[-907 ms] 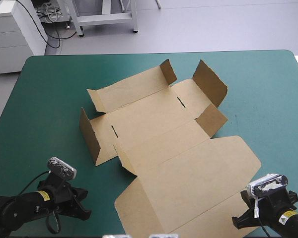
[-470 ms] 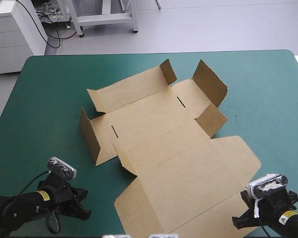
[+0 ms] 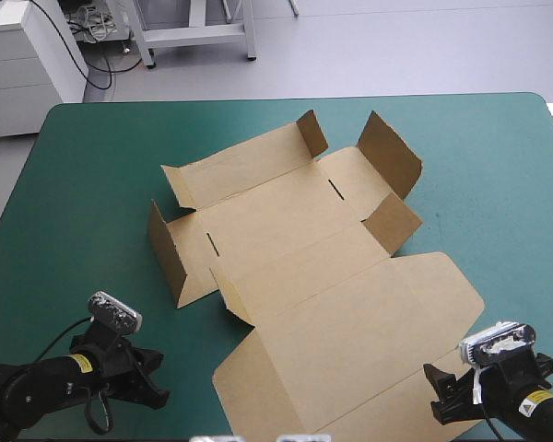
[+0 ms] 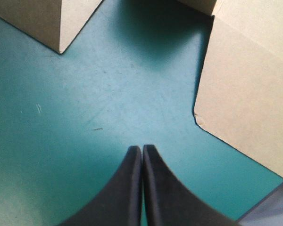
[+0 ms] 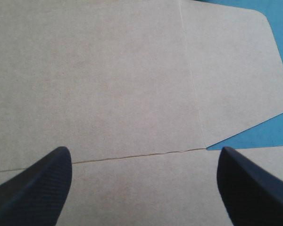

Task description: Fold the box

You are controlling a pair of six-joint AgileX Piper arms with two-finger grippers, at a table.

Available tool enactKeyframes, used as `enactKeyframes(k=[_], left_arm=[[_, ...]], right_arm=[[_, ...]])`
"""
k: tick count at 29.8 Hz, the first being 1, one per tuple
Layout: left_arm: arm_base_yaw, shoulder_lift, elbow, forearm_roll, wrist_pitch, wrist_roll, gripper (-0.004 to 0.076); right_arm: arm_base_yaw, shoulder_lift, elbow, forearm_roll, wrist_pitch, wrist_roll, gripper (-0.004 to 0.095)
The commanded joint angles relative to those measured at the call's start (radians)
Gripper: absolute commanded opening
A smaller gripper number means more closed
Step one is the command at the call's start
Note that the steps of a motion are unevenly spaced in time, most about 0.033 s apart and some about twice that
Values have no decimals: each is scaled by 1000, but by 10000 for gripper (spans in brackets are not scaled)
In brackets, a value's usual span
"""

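Brown box at the desk centre — end walls raised, lid flat. The left fingers, at 7 o'clock, pressed together over teal-green cover; the right fingers, at 5 o'clock, spread wide above the lid — gripping nothing.

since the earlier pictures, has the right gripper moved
Yes. The right gripper has opened: one finger now reaches farther in over the near panel of the box, while the wrist has not shifted against that panel.
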Motion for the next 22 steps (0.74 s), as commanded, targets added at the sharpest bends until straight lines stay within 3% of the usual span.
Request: enactKeyframes(k=[1,12,22], left_arm=[[-2,1,-30,-35,-31,-2,-8],[-2,1,-30,-35,-39,-2,-8],[-2,1,-30,-35,-39,-2,-8]], right_arm=[[-8,23,-73,17,-22,30,806],[-8,242,-402,-11,153,123,806],[-8,544,-635,-36,136,114,804]])
